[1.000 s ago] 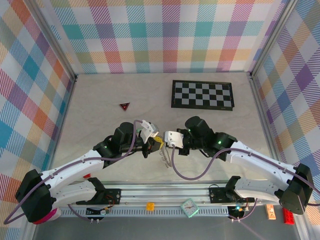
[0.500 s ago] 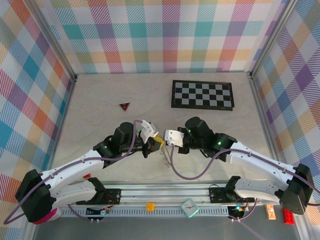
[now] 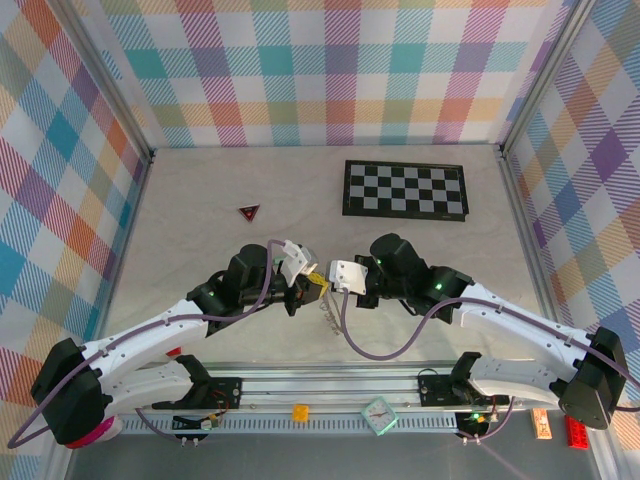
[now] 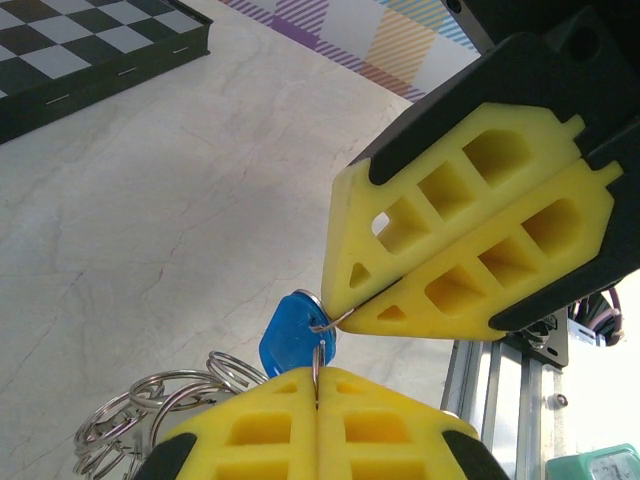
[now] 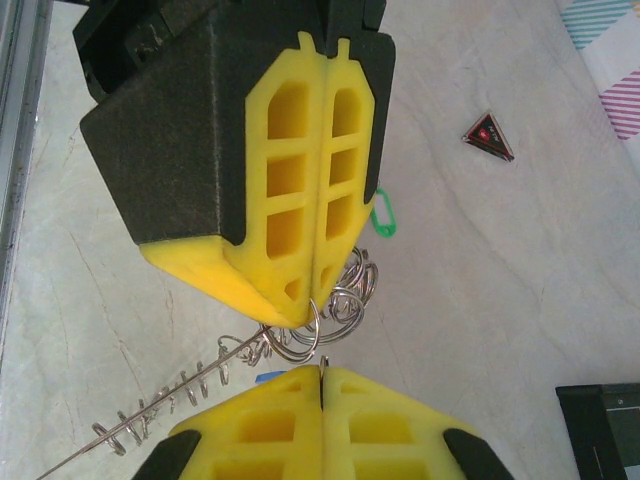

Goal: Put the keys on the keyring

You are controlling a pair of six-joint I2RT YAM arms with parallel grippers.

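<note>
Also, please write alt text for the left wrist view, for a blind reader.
Two shut yellow grippers meet tip to tip, the left gripper from below, the right gripper from upper right, both pinching the thin keyring that carries the blue key. Silvery rings cluster at lower left over a pale table; a checkerboard lies at top left.

At the left wrist, you find the left gripper's fingers covering the lower part of the blue key, and the keyring's coils run off the bottom edge. At the right wrist, the left gripper hides most of the mint-green key. From above, both keys are too small to tell.
</note>
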